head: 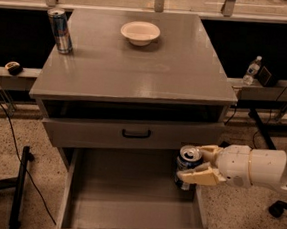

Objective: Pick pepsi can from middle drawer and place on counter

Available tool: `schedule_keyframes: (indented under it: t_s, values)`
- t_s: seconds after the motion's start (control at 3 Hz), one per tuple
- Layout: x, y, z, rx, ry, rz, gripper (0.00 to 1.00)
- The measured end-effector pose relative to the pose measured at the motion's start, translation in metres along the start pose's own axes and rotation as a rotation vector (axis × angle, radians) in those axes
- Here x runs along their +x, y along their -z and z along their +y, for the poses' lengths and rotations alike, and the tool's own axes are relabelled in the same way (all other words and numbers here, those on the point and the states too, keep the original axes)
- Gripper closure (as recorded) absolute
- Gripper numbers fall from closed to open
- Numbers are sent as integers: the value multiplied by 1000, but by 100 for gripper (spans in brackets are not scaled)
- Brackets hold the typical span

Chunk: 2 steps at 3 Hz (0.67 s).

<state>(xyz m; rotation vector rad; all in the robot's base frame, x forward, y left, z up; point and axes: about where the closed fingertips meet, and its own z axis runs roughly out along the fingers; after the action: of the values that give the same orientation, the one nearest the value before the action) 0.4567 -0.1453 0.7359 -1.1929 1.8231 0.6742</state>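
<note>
The pepsi can (186,166), short and dark blue with a silver top, is held upright in my gripper (195,164). The cream fingers (200,176) are shut on it from the right. The can hangs above the right wall of the open middle drawer (126,195), whose grey floor is bare. My white arm (259,169) reaches in from the right edge. The counter (137,66) is the grey cabinet top above and behind the can.
A tall slim silver-and-blue can (59,30) stands at the counter's back left. A white bowl (140,33) sits at the back middle. The upper drawer front with a black handle (136,134) is shut. A water bottle (251,70) stands at the right.
</note>
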Motion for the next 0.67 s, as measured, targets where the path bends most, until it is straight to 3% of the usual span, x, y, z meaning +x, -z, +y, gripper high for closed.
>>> schedule_keyframes:
  t_s: [0.33, 0.67]
  values:
    - [-35, -9, -9, 47, 42, -11, 100]
    - [-123, -9, -40, 150, 109, 45, 100]
